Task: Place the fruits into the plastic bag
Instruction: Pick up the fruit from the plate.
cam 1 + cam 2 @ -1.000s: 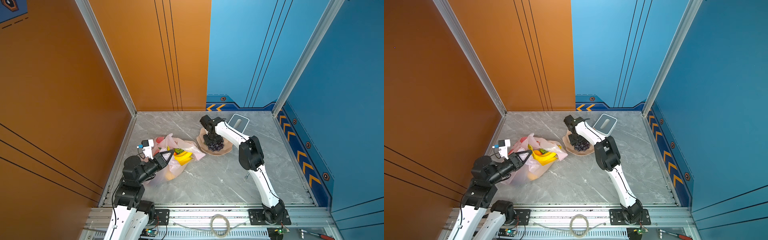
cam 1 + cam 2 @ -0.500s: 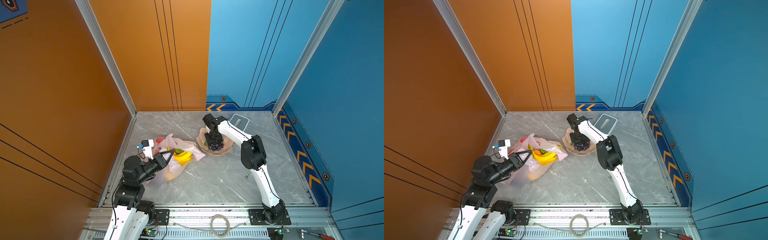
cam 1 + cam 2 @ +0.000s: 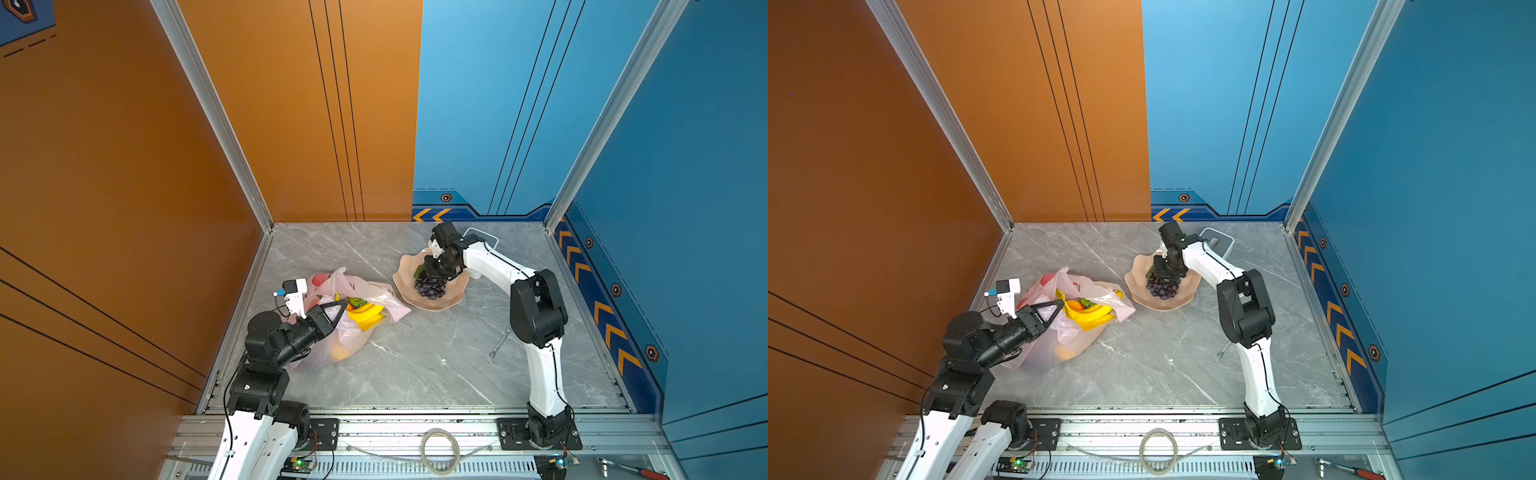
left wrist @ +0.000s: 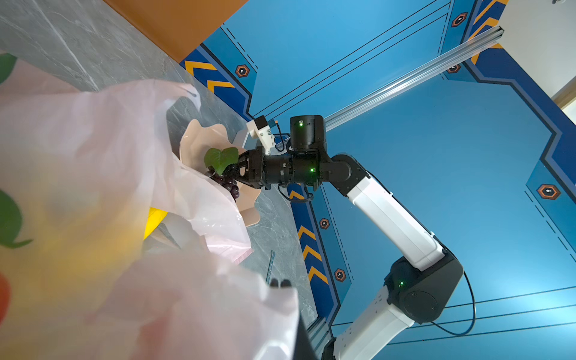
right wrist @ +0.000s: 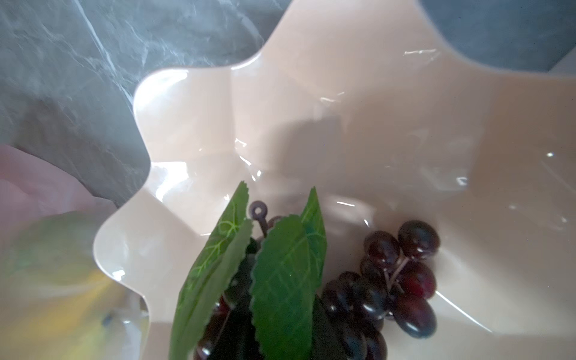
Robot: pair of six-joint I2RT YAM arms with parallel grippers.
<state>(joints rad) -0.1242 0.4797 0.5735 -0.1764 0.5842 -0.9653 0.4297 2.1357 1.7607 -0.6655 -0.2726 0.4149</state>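
- Left wrist view first: the right gripper (image 4: 233, 170) is seen with its fingers drawn narrow around the leafy top of the grape bunch (image 4: 233, 188), low over the plate (image 4: 199, 140). Whether the grapes are resting on it cannot be told.
- Biggest risk, as judged: only the stem end is gripped, so the hanging grapes could be swung about or slipped from the fingers on the way across.
- The left gripper (image 3: 341, 304) is clamped on the rim of the plastic bag (image 3: 376, 291), and the mouth is held up toward the plate. If that thin film were let slip, the opening would be expected to collapse.
- A snag is possible too: the bag's loose flap lies just beside the plate's edge and could be caught by the dangling bunch.
- Bag contents: bananas (image 3: 368, 318), a green fruit (image 3: 356, 300) and an orange fruit (image 3: 1074, 305) are seen at the mouth. More colour lower down is blurred by the film.
- Plate: nothing but the grapes is held.
- White-grey box (image 3: 1219, 243) behind the plate: contents cannot be told.
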